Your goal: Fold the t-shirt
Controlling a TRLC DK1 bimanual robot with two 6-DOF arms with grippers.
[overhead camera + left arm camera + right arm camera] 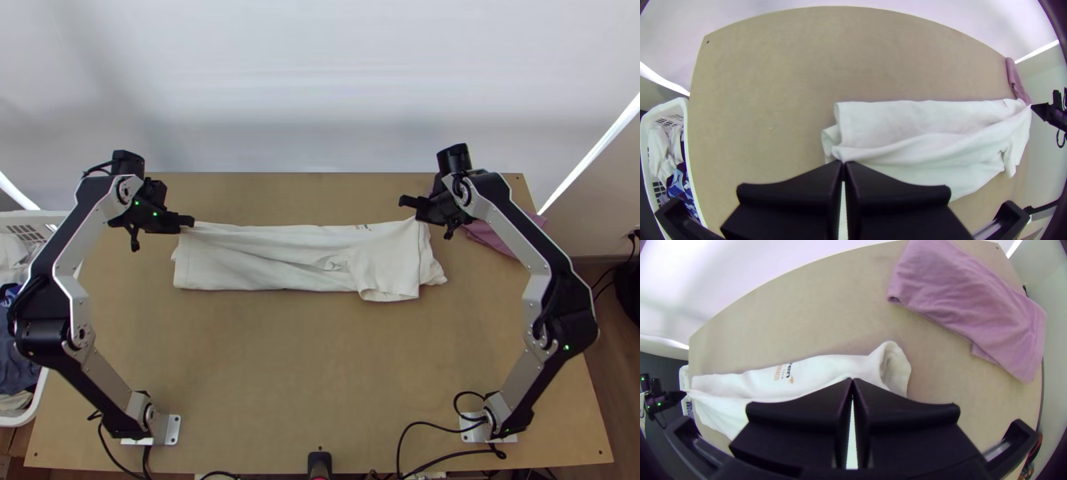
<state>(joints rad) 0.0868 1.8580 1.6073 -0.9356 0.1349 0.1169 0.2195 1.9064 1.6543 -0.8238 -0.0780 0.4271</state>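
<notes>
Gripping tee nr both ends, w/ L grip + R grip

At near edge of tbl, see L base at lower L, R base at lower R, w/ cables looped nr the latter. Off L side of tbl, see basket: white, loaded w/ mixed clothes, incl. blue + white.

Past mid-tbl, see tee lying crosswise as a long, narrow, layered band. Squared off fairly neatly at L end, creased on a slant along much of its length. At R end, rumpled more, w/ short flap hanging twd near edge + open, curled fold just beside R grip. Printed nr far edge, twd R end.

Held along far edge: nr L end by L grip, jaws closed on cloth, w/ narrow ridge of fabric drawn to the tips. Nr R end by R grip, jaws likewise closed on cloth, w/ fabric gathered to a peak at the tips. Pulled fairly straight btwn L grip + R grip.

On far R part of tbl, past R grip, see pink cloth, folded, lying apart from tee. Behind tbl, see white backdrop.
</notes>
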